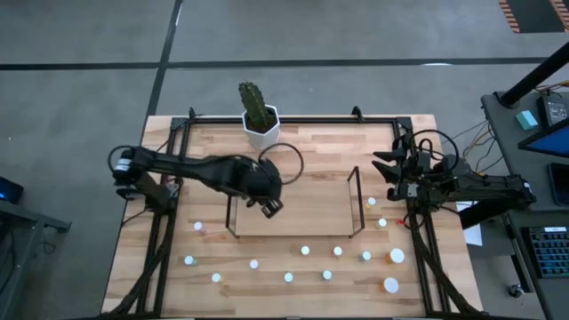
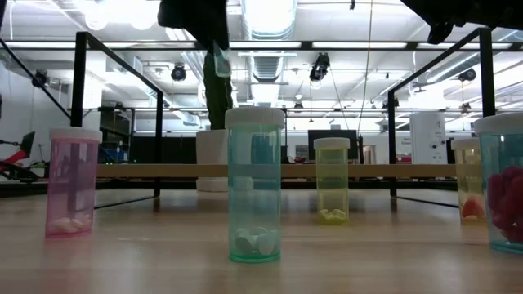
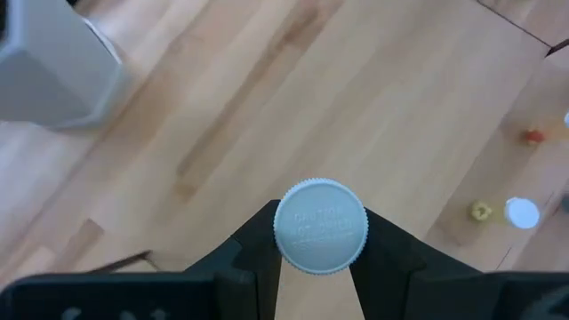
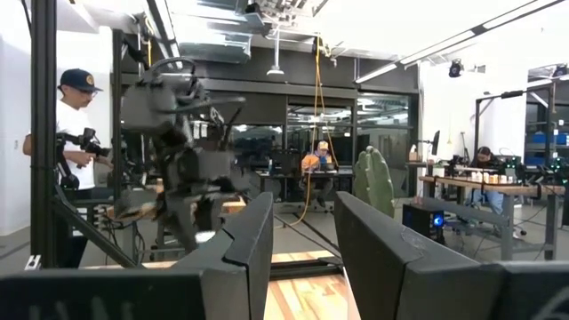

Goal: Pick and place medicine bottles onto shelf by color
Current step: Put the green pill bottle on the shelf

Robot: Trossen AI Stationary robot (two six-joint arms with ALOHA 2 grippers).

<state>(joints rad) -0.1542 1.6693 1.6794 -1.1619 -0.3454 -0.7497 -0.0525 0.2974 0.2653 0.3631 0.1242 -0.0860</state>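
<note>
My left gripper (image 1: 270,204) hovers over the left end of the shelf (image 1: 356,191), shut on a medicine bottle with a white ribbed cap (image 3: 320,225). In the low view the bottle's tinted body (image 2: 219,60) hangs high under the dark gripper. Several other medicine bottles stand upright on the table near the front edge, among them a pink one (image 2: 72,181), a teal one (image 2: 255,184) and a yellow one (image 2: 332,180). My right gripper (image 4: 302,240) waits at the table's right edge (image 1: 397,173), open and holding nothing. My left gripper pinches the bottle between its two fingers (image 3: 253,244), which sit on opposite sides just under the cap's rim (image 3: 283,238). They come slanting down from the table's left. The bottle is lifted clear above the shelf's base, its cap facing the wrist camera.
A white hexagonal pot with a cactus (image 1: 260,124) stands just behind the shelf, close to my left gripper. Two larger bottles (image 1: 396,256) (image 1: 389,284) stand at the front right. A black frame (image 1: 164,222) edges the table. A person shows beyond the table (image 4: 76,133).
</note>
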